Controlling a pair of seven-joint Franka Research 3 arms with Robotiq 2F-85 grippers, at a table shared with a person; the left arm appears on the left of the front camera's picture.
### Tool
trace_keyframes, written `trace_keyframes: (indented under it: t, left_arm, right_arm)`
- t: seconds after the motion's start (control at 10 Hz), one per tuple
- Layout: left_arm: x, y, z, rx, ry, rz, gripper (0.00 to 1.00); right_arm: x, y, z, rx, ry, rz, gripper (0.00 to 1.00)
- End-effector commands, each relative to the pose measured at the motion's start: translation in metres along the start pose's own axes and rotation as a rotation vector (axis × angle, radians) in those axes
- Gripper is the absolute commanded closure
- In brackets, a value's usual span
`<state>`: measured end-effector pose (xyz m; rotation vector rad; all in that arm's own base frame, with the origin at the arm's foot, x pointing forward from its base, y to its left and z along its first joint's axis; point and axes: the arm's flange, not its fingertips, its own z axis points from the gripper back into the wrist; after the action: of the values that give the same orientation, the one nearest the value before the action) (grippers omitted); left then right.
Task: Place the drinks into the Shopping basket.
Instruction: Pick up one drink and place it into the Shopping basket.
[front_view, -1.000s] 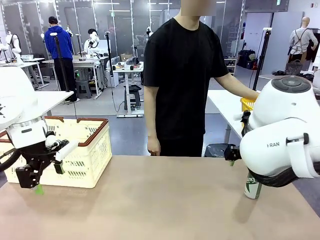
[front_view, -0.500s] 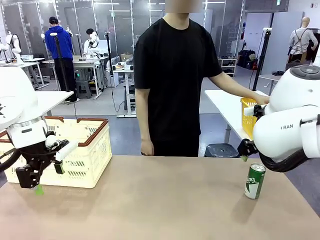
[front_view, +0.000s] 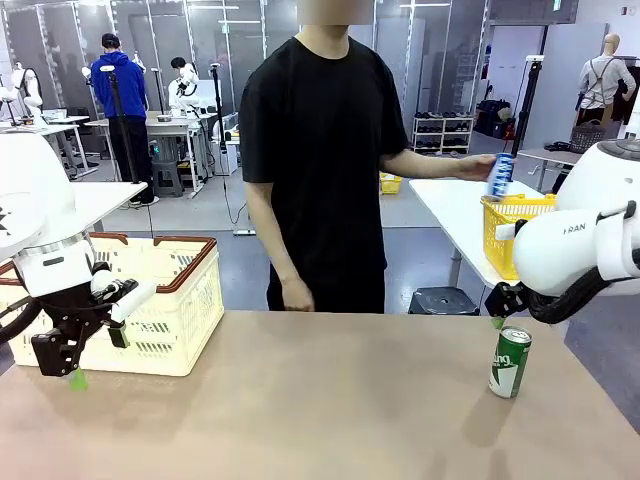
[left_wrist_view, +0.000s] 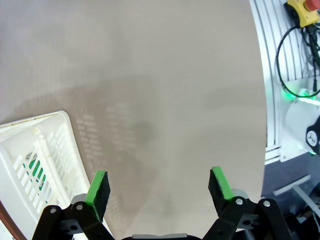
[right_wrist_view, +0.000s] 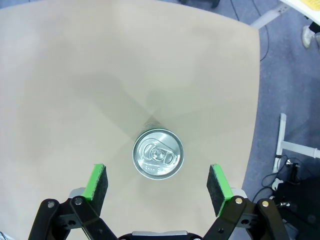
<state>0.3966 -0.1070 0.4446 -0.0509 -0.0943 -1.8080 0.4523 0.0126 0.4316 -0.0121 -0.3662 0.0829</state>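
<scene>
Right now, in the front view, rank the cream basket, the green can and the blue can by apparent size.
1. Shopping basket, clearly largest.
2. green can, on the table.
3. blue can, held in the person's hand; it looks smaller, but it is farther from the camera, so the cans may really match.

Front view looks across the table (front_view: 300, 400); wrist views look down, the right above the green can (right_wrist_view: 158, 153).

The left arm (front_view: 30, 190) and right arm (front_view: 570, 250), at the frame's edges, are white rounded shells, the right one lettered "FRAN" in grey. The left gripper (left_wrist_view: 159, 185) and right gripper (right_wrist_view: 158, 182) have black linkages, silver screws and green pads. The person (front_view: 320, 150), centre, wears a black short-sleeved T-shirt.
</scene>
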Motion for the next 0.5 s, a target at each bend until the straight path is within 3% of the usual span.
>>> trace_keyframes:
  t: [0.0, 0.4]
  left_arm:
    - [0.003, -0.001, 0.003, 0.006, 0.005, 0.014, 0.00]
    - [0.003, -0.001, 0.003, 0.006, 0.005, 0.014, 0.00]
  right_arm:
    - [0.012, -0.005, -0.005, 0.045, 0.042, 0.034, 0.00]
    - [0.022, -0.010, -0.018, 0.058, 0.108, 0.024, 0.00]
